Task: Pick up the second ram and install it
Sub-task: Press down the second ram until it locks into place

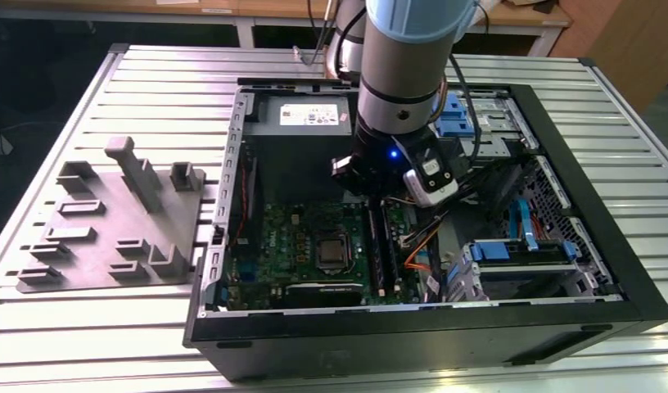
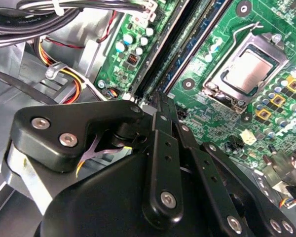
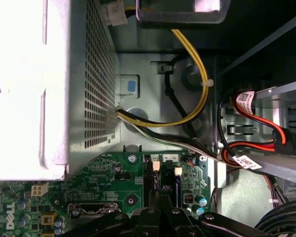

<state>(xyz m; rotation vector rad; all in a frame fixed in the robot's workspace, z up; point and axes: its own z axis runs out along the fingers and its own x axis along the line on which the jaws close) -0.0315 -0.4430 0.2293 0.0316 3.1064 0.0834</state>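
So the arm is reaching down into the open black tower case [image 1: 596,246], which lies on its side on the ribbed metal table [image 1: 148,90]. The black linkage gripper [image 2: 160,101] hangs right over the memory slots on the big green motherboard [image 1: 285,246]. Its fingers [image 2: 164,116] look pinched together, and I can't make out anything between them.

The second ram [image 2: 197,42], a long thin bluish board stick, already sits down in the slots, running alongside the other dark strip just beside the silver CPU socket [image 2: 246,69]. In the first wrist view the fingertips line up with the end of those slots [image 3: 164,185], close to it, though I can't tell if they touch.

The gray perforated power-supply box [image 3: 84,84] sits past the slots with yellow and black cables [image 3: 187,106] curling out of it. On the exterior view's left, the gray moulded fixture plate [image 1: 110,221] lies on the table, well apart from the case.
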